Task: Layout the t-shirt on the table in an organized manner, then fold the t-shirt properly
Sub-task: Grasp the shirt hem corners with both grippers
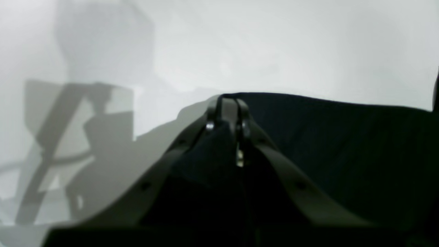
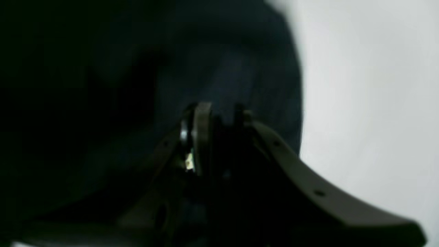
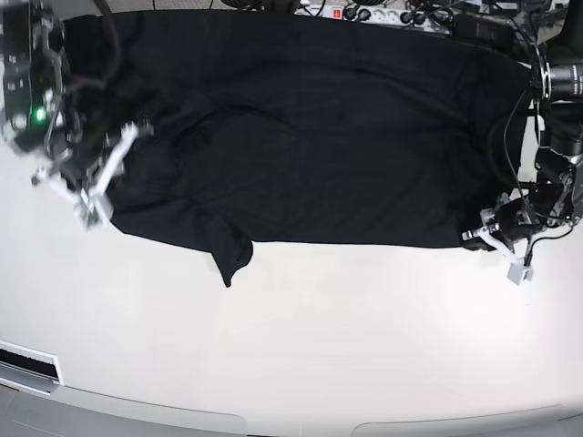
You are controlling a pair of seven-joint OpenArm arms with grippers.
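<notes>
In the left wrist view, the left arm's fingers (image 1: 228, 103) are pressed together on a fold of the plain black soft-fabric t-shirt (image 1: 343, 137), pinching its edge right where the dark cloth meets the pale surface. In the base view this left gripper (image 3: 499, 238) sits at the shirt's near corner on that view's right side.

The right arm's fingers (image 2: 219, 113) stand partly apart, well above the black cloth; whether any fabric lies between them cannot be told, since that view is dark and blurred. In the base view the right gripper (image 3: 91, 182) is over the shirt's end on that view's left side, beside a sleeve.

The t-shirt (image 3: 301, 137) lies spread wide across the far half of the large, glossy white worktop (image 3: 301, 346), mostly flat with soft wrinkles. One short sleeve hangs as a crumpled point past the near hem. Beyond the shirt's far edge a power strip with cables (image 3: 373, 13) lies on the worktop.
</notes>
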